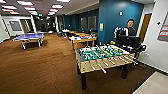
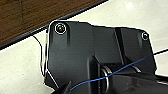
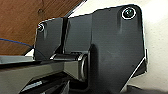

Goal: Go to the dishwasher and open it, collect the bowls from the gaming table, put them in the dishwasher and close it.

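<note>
- Brown carpet point(image 1: 45, 67) covers the large room, meeting pale hard flooring point(image 1: 155, 86) at the near right.
- Teal walls point(image 1: 112, 20) stand behind a foosball table point(image 1: 105, 57).
- A blue ping-pong table point(image 1: 28, 37) sits far left.
- Ceiling light panels point(image 1: 25, 3) glow overhead.
- A wooden door point(image 1: 145, 26) is on the right.

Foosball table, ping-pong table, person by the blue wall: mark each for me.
Foosball table point(image 1: 105, 53): head view, on its green field.
Ping-pong table point(image 1: 28, 36): head view, on its blue top.
Person point(image 1: 130, 29): head view, on the torso.

Foosball table point(image 1: 103, 56), ping-pong table point(image 1: 28, 37), person point(image 1: 129, 28)
</note>
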Available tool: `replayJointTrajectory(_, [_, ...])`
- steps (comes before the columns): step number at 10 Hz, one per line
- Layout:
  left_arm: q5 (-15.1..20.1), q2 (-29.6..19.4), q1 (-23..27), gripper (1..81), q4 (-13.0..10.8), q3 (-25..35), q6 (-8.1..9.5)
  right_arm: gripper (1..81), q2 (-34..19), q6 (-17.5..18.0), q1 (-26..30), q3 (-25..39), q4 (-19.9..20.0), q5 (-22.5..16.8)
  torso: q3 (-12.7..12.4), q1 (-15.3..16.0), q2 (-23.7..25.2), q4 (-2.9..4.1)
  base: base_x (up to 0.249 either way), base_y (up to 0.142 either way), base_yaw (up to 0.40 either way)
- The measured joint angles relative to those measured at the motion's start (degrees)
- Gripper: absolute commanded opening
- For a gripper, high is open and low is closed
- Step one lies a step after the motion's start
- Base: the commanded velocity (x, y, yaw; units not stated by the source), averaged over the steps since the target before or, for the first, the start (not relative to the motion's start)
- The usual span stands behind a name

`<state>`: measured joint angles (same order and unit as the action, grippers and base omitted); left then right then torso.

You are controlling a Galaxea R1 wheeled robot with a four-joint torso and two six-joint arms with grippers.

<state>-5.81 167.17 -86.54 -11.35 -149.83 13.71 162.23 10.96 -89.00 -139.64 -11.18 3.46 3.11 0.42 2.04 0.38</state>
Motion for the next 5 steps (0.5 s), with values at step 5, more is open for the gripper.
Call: replayJointTrajectory(5, [0.01, -0.02, -0.06, 81.1, 0.00, 0.00, 0.00, 81.1, 0.04, 0.00, 0.13, 0.00, -0.11, -0.05, 0.00, 0.00, 0.00, 0.00, 0.000, 0.000, 0.332])
